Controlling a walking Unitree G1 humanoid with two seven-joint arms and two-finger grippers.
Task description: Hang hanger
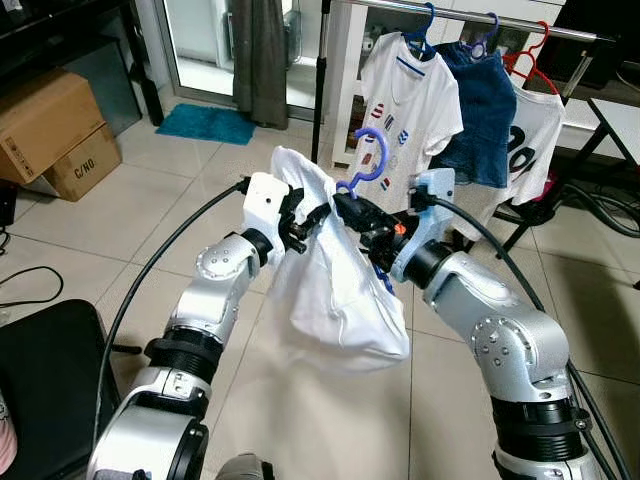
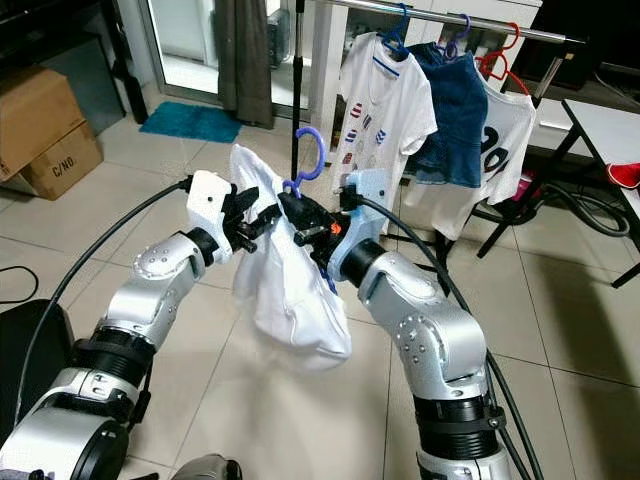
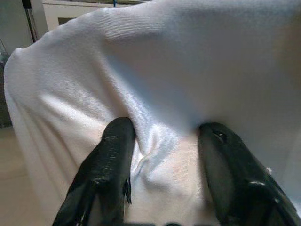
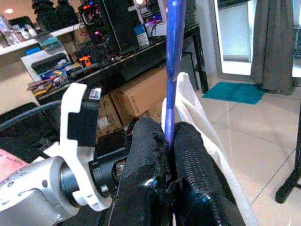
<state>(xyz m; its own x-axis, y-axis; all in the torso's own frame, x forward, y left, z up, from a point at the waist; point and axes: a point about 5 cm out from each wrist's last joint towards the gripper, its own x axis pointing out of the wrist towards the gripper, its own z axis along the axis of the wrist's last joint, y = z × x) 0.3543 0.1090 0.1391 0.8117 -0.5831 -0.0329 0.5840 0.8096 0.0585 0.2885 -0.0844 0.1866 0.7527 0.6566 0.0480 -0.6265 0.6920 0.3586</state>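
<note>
Beige floor tiles (image 1: 180, 200) give you open room ahead and to the left, up to the teal mat (image 1: 205, 123) by the far glass door and the cardboard boxes (image 1: 55, 130) at the far left. At the far right stands the clothes rail (image 1: 470, 17), a metal bar that already carries a white printed T-shirt (image 1: 405, 105), a blue garment (image 1: 480, 100) and a white shirt with black numbers (image 1: 530, 140) on a red hanger; the bar to the left of the printed T-shirt is bare. A white worktop edge (image 2: 600, 125) sits to the right of the rail, and a black chair seat (image 1: 45, 370) is near you on the left.

Between your arms, in mid-air and well short of the rail, hangs the white garment (image 1: 335, 285) on the purple hanger (image 1: 368, 160), whose hook sticks up above the cloth. Your right hand (image 4: 170, 141) has its fingers pressed together on the hanger's stem just below the hook; the right wrist view shows this pinch plainly. Your left hand (image 3: 164, 155) is spread, with both fingers pushed into the white cloth at the garment's left shoulder, and a fold bunches between them.
</note>
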